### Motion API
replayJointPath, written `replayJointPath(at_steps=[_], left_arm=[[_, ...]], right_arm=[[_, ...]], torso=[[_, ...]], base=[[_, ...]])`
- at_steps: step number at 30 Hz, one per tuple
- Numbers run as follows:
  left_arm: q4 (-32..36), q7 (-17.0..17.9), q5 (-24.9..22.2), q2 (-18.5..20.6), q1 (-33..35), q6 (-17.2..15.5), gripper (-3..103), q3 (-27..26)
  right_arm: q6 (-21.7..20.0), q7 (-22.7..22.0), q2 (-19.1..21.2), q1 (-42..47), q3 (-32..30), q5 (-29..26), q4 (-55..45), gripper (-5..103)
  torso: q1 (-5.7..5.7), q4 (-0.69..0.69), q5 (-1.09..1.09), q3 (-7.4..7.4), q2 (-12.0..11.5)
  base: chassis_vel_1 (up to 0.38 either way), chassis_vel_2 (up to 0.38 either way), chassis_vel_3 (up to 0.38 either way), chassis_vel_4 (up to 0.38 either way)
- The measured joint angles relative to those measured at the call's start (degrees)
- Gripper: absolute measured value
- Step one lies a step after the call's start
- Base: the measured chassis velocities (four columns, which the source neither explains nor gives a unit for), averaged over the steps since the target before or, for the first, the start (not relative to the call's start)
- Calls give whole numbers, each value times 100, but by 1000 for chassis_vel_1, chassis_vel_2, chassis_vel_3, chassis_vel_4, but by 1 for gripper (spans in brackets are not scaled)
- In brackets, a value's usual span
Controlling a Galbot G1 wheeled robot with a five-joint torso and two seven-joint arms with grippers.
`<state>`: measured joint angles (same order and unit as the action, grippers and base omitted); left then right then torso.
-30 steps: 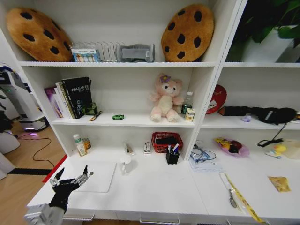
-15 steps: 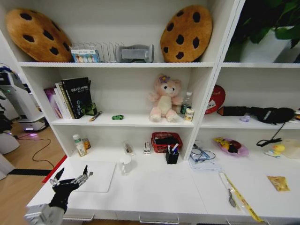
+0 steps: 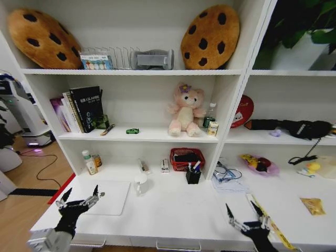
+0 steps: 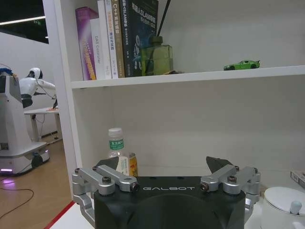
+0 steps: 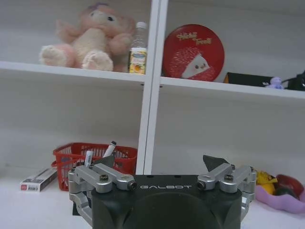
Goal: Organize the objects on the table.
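Observation:
The silver laptop (image 3: 107,197) lies shut on the left of the white table (image 3: 173,212). My left gripper (image 3: 81,195) hovers open over the laptop's near left corner, holding nothing; in its wrist view the left gripper (image 4: 162,164) faces the shelving. My right gripper (image 3: 241,211) stands open and holding nothing above the table's front right, and the right gripper (image 5: 159,162) looks toward the shelves. A green toy car (image 3: 132,131) (image 4: 243,64) sits on the middle shelf. Pens stand in a black holder (image 3: 193,174). A small bottle (image 3: 87,161) (image 4: 116,145) stands at the back left.
A white mug (image 3: 140,184) stands beside the laptop. A red basket (image 3: 186,157) (image 5: 95,155) sits behind the pen holder. A pink plush bear (image 3: 185,111) and a clear bottle (image 3: 210,115) (image 5: 138,47) occupy the middle shelf. A spoon and a yellow tape (image 3: 268,218) lie by the right gripper.
My right gripper has risen into the head view at the lower right, open. The left gripper has stayed in place.

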<state>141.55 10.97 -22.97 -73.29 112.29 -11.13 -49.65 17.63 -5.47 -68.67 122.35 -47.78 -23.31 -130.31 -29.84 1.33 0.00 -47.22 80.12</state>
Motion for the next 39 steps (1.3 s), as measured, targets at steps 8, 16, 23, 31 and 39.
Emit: replayJointPath(at_steps=[8, 16, 23, 31, 39], left_arm=[[0, 0, 0, 0, 0, 0, 100, -1], [-1, -1, 0, 0, 0, 0, 100, 0], [-1, 2, 0, 0, 0, 0, 100, 0], [0, -2, 0, 0, 0, 0, 100, 1], [0, -4, -1, 0, 0, 0, 100, 1]], right_arm=[[-382, -325, 18, -392, -41, -673, -54, 100], [-606, -574, 185, -689, -166, -728, 55, 100], [-1199, -1112, 460, -878, -219, -1074, 134, 100], [-1587, -1345, 695, -1088, -370, -1618, 243, 100], [-2117, -1562, 1206, -1538, -523, -1984, 1339, 100]], torso=[[1, 0, 1, 0, 0], [0, -1, -2, 0, 0], [0, 1, -1, 1, 0], [-3, 0, 1, -2, -2], [0, 5, -1, 0, -1]], base=[[-63, -75, 70, 80], [-208, -197, 202, 204], [-273, -282, 269, 280], [-277, -317, 292, 286], [-20, -51, 32, 13]])
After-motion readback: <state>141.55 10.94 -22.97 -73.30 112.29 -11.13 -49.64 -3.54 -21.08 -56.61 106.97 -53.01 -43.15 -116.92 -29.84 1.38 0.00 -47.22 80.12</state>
